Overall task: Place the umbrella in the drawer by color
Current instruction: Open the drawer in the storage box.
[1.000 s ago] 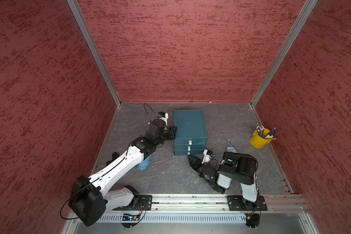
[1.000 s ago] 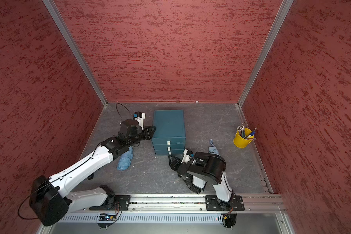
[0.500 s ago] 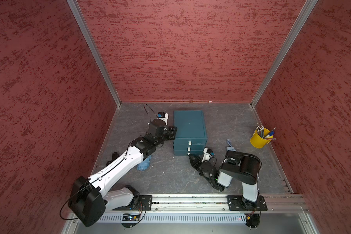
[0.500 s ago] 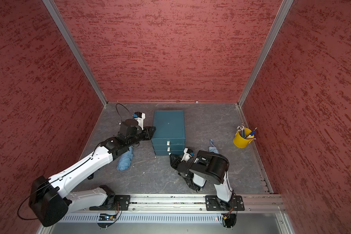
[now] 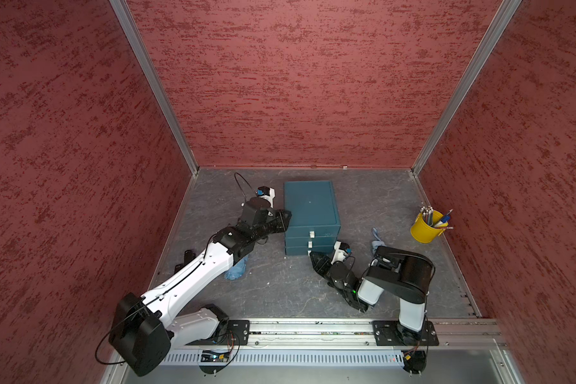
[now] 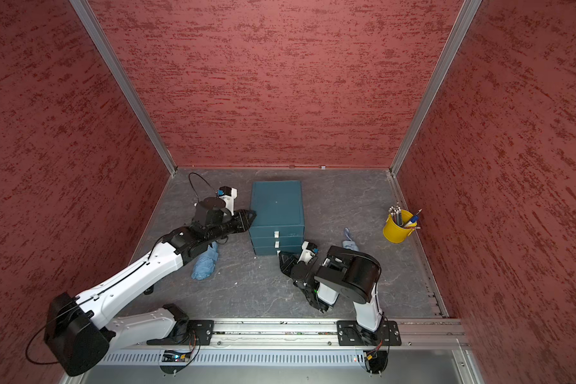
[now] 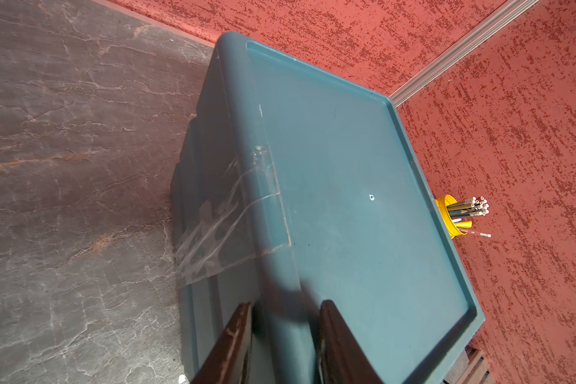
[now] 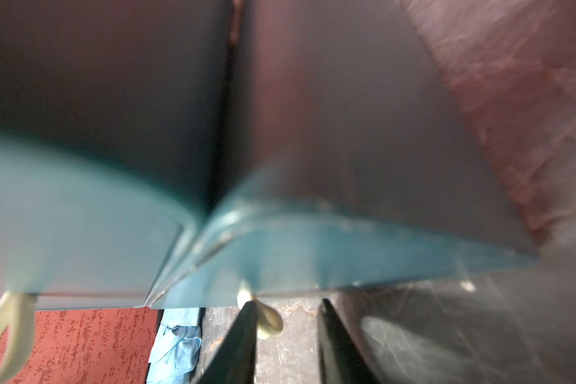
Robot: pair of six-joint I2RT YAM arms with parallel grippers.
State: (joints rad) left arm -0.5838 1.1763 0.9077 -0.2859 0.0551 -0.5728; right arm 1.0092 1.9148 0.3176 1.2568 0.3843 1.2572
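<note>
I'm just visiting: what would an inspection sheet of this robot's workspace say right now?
Surface: grey, veined stone-look table.
Job's things: teal drawer unit, drawers look shut; blue umbrella under left arm; second umbrella beside right arm.
Clutter: yellow cup of pencils.
Grippers: left gripper astride unit's top edge, grip unclear; right gripper open at lowest handle.
Cables: black loop at left wrist.
Surroundings: red walls, metal rail.

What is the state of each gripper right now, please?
Left gripper: open, jaws astride the top edge of the drawer unit.
Right gripper: open, holding nothing; a white pull tab sits beside one finger.
</note>
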